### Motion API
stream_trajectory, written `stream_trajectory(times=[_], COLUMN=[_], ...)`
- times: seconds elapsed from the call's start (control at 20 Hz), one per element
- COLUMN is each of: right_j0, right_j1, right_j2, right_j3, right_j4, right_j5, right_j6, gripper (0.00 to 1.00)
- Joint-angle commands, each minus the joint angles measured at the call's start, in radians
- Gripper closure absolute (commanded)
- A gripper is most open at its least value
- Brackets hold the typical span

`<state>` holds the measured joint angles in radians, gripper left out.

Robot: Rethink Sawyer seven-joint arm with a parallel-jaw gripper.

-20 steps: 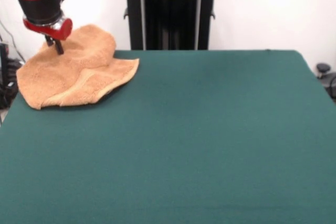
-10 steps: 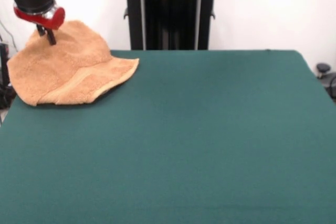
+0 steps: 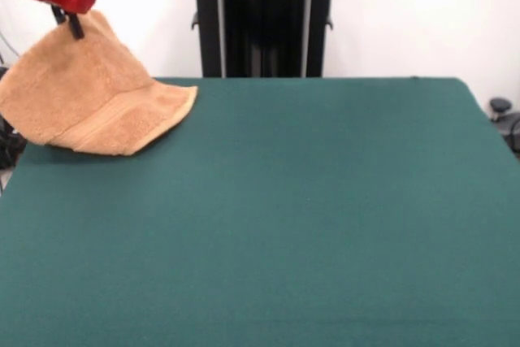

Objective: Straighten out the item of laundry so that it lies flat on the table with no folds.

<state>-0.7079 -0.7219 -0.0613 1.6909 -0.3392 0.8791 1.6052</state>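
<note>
One table: the table filled the view, dark green, bare apart from its far-left corner.
Towel: the item of laundry hung peaked over that far-left corner, its lower hem and woven band dragging on the felt, its left part past the edge.
Change: up it went, higher and further left than a second before; not flat yet, folds likely remained.
Gripper: the gripper was pinched on the towel's top corner.
</note>
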Motion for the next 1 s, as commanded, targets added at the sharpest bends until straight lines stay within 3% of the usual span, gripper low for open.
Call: stream_trajectory(times=[0.05, 1.0], right_j0=[0.075, 0.084], right_j1=[-0.051, -0.026], right_j2=[0.074, 0.08], right_j3=[-0.037, -0.044], right_j4=[-0.025, -0.027], right_j5=[0.164, 0.149], right_j6=[-0.065, -0.044], gripper=[1.0, 1.0])
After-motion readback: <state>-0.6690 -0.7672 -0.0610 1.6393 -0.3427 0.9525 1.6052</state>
